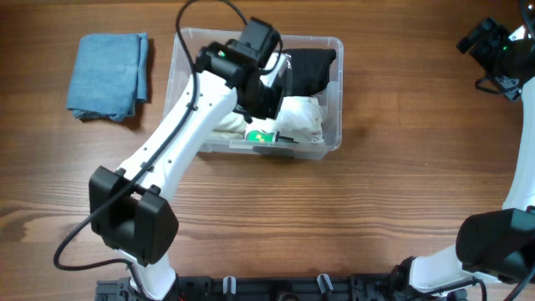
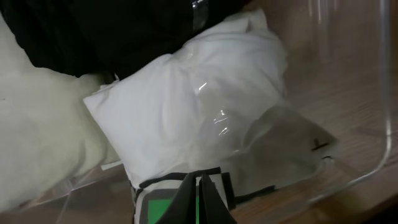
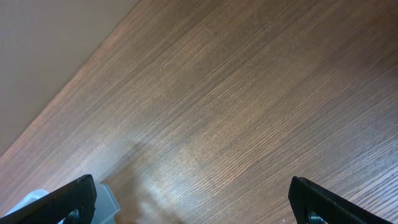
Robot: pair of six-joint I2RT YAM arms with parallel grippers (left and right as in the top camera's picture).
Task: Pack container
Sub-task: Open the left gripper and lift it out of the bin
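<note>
The clear container (image 1: 334, 134) stands at the back middle of the table. It holds a black cloth (image 1: 316, 65), a white item in a clear bag (image 1: 303, 117) and a green label (image 1: 261, 136). My left gripper (image 1: 269, 107) hovers above it. In the left wrist view its fingers (image 2: 200, 190) are shut with nothing between them, just above the green, black-framed label (image 2: 163, 208). The bagged white item (image 2: 186, 106) lies ahead, the black cloth (image 2: 93, 31) beyond it. My right gripper (image 1: 478, 40) hangs open at the far right, over bare wood (image 3: 202, 199).
A folded blue cloth (image 1: 109, 75) lies on the table left of the container. A cream cloth (image 2: 37, 137) fills the container's left part. The container's clear wall (image 2: 385, 93) stands below and to the right of my left gripper.
</note>
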